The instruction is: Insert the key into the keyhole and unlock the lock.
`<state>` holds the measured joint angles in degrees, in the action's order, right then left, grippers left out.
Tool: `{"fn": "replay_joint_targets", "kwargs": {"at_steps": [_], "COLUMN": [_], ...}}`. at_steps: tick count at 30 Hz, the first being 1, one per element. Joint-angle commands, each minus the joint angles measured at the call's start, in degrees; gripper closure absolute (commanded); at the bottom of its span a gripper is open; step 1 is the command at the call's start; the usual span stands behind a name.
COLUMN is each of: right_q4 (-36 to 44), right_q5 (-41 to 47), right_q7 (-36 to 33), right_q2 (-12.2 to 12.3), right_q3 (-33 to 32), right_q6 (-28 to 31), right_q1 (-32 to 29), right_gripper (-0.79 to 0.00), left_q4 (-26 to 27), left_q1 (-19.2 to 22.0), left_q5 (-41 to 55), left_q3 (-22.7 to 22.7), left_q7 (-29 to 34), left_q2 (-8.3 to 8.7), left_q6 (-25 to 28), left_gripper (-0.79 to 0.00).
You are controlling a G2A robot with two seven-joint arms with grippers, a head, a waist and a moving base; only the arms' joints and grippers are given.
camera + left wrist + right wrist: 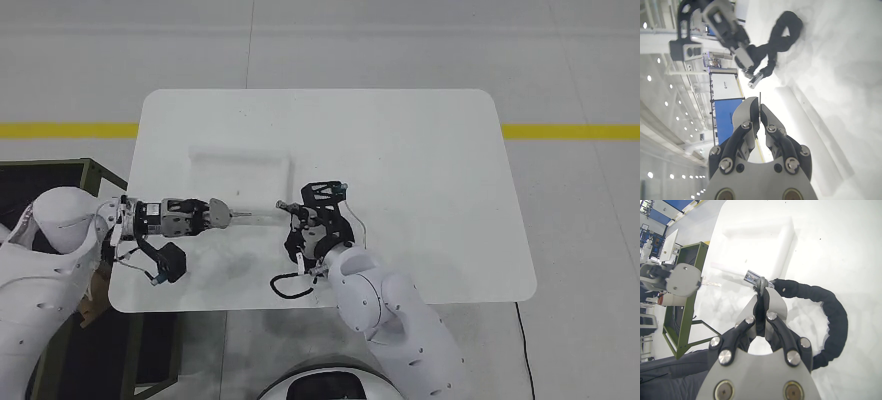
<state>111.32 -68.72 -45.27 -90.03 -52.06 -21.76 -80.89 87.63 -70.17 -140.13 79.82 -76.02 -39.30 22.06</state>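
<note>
The left tool (218, 213), left of centre in the top view, pinches the key (241, 212). Its tip lies just short of the cable lock (751, 277), clamped in the right tool (762, 291).

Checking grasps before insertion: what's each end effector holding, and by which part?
Left end effector: key, by its head; right end effector: lock, at its metal cylinder.

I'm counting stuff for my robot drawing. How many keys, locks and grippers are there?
Keys: 1, the key
Locks: 1, the lock
Grippers: 2, left gripper and right gripper
Total: 4
</note>
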Motion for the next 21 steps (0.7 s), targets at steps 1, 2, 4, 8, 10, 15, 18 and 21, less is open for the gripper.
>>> {"fn": "replay_joint_targets", "kwargs": {"at_steps": [1,2,4,8,10,15,18,21], "right_q4": [0.1,0.29,0.66,1.87,2.51,3.44,3.32,2.96], "right_q5": [-0.96,-1.15,-1.67,-4.08,-5.25,-5.68,-5.84,-7.8], "right_q7": [-0.13,-0.27,-0.54,-1.88,-2.74,-2.86,-2.23,-2.54], "right_q2": [-0.03,-0.05,-0.07,0.01,0.06,-0.13,-0.29,-0.34], "right_q3": [-0.07,-0.17,-0.53,-0.84,-1.1,-1.15,-1.23,-1.27], "right_q6": [-0.09,-0.04,0.14,0.86,1.16,1.35,1.23,1.26], "right_q1": [-0.18,-0.34,-0.62,-1.29,-1.69,-2.61,-2.95,-2.83], "right_gripper": [0.0,0.0,0.0,0.0,0.0,0.0,0.0,0.0], "left_q4": [-1.94,-2.62,-1.98,1.72,2.31,3.15,3.15,3.43], "left_q1": [1.38,1.84,2.11,5.37,7.22,7.98,7.98,5.79], "left_q5": [6.92,9.73,20.16,42.43,50.84,58.94,58.94,63.45], "left_q3": [-1.76,-3.19,-7.84,-15.31,-16.77,-17.8,-17.8,-18.66], "left_q7": [-1.63,0.22,4.8,16.89,22.85,26.07,26.07,29.4], "left_q2": [0.36,0.8,2.01,6.0,7.71,8.52,8.52,8.19], "left_q6": [4.58,6.44,11.05,23.14,29.09,32.31,32.31,33.61], "left_gripper": [0.0,0.0,0.0,0.0,0.0,0.0,0.0,0.0]}}
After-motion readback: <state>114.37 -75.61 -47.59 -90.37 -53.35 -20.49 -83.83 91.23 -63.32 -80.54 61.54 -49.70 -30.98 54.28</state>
